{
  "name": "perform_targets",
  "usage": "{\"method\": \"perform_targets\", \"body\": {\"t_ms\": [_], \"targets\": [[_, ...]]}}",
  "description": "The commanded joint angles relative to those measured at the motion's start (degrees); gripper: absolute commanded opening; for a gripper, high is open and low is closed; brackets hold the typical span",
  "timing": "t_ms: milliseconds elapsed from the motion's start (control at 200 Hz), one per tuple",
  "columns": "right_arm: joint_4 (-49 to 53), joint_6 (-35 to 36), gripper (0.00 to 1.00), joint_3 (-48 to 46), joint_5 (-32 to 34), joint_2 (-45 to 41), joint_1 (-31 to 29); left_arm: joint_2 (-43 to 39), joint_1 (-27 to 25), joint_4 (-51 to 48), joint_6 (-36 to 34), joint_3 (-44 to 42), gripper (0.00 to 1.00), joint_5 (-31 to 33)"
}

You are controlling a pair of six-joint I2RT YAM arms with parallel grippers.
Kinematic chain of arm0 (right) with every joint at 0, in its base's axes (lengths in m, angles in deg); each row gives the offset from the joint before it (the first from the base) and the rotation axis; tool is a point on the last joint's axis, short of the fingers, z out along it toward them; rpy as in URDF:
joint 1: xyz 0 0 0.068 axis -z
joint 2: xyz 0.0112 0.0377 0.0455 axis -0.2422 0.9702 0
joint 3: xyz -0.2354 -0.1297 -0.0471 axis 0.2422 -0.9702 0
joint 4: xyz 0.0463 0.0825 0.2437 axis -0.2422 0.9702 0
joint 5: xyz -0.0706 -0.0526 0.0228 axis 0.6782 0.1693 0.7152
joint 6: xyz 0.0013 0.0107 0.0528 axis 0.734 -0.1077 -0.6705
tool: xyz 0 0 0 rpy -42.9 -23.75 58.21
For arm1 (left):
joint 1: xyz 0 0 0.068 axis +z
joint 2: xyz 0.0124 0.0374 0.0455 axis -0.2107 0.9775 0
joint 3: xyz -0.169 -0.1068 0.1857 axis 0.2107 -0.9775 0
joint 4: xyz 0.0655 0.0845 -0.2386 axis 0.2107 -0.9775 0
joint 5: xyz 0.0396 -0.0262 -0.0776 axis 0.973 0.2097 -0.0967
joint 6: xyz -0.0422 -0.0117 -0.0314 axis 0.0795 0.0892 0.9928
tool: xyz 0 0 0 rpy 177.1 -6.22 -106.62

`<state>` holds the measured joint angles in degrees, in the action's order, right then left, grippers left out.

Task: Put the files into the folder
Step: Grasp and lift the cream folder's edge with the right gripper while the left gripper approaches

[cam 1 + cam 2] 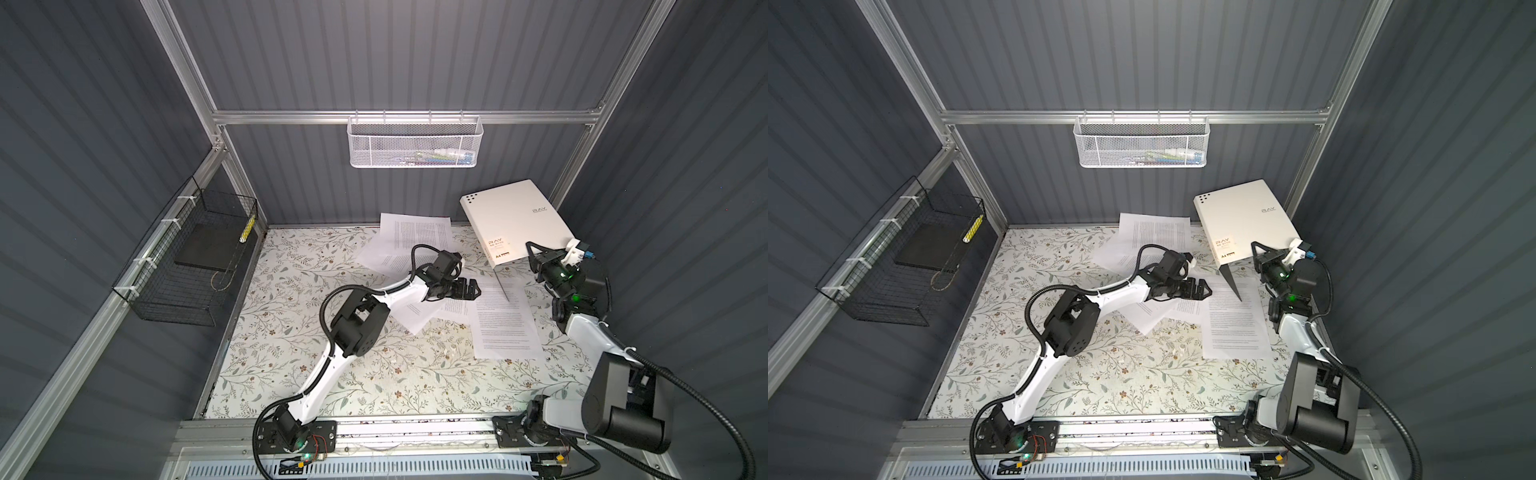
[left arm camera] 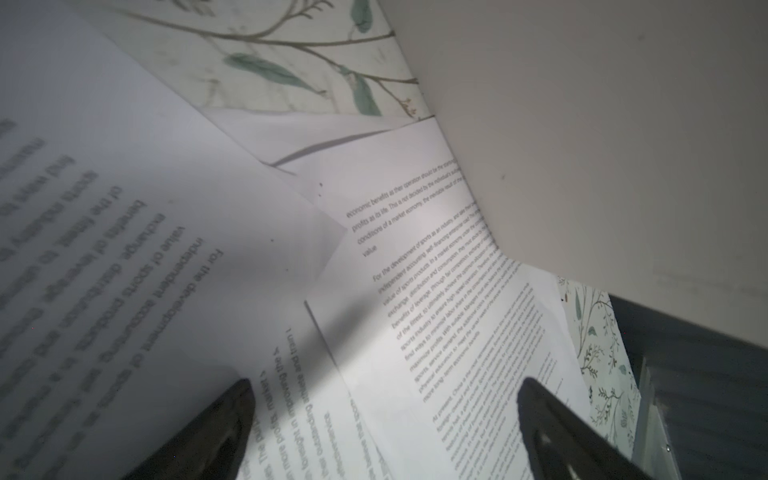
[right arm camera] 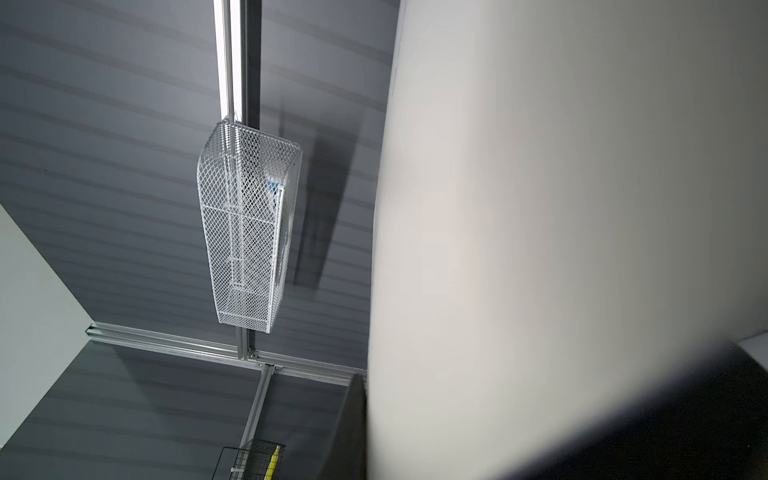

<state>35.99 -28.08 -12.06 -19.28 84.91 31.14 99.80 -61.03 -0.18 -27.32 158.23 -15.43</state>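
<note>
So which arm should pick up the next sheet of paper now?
The left. The left gripper is open and hangs just over the files, beside the raised cover. The right gripper is shut on the folder, holding its cover up, so it is not free.

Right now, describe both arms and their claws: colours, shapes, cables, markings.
The left arm and right arm share one build: white shells between bulky black joints, with ribbed black cable hoses looping alongside. The left claw is black, with two fingers. The right claw is black too, with a white bracket and blue plug behind it and green lights on its wrist.
</note>
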Motion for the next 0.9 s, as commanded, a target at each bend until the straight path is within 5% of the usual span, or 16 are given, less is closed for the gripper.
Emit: {"method": "perform_targets", "body": {"t_ms": [0, 355, 480, 615, 775, 896], "targets": [[3.7, 3.9, 0.0, 0.7, -1.5, -2.6, 0.0, 3.7, -0.5, -12.6, 2.3, -1.8, 1.0, -3.7], [22.4, 18.6, 0.0, 4.1, 2.8, -13.7, -2.9, -39.1, 0.5, -4.7, -3.5, -39.2, 1.0, -13.1], [30.0, 25.7, 0.0, 7.3, 6.5, -16.9, -7.5, -49.4, 4.3, -8.2, -3.3, -45.4, 1.0, -14.6], [41.0, 35.4, 0.0, 11.3, 15.7, -20.6, -16.6, -60.3, 14.5, -13.9, -3.4, -52.6, 1.0, -10.7], [47.2, 44.2, 0.0, 11.0, 36.5, -24.4, -32.4, -64.4, 24.4, -28.3, -8.7, -50.3, 1.0, -3.2], [46.3, 49.6, 0.0, 9.5, 53.3, -23.4, -46.2, -66.4, 28.3, -30.4, -9.1, -48.6, 1.0, -3.8]]}}
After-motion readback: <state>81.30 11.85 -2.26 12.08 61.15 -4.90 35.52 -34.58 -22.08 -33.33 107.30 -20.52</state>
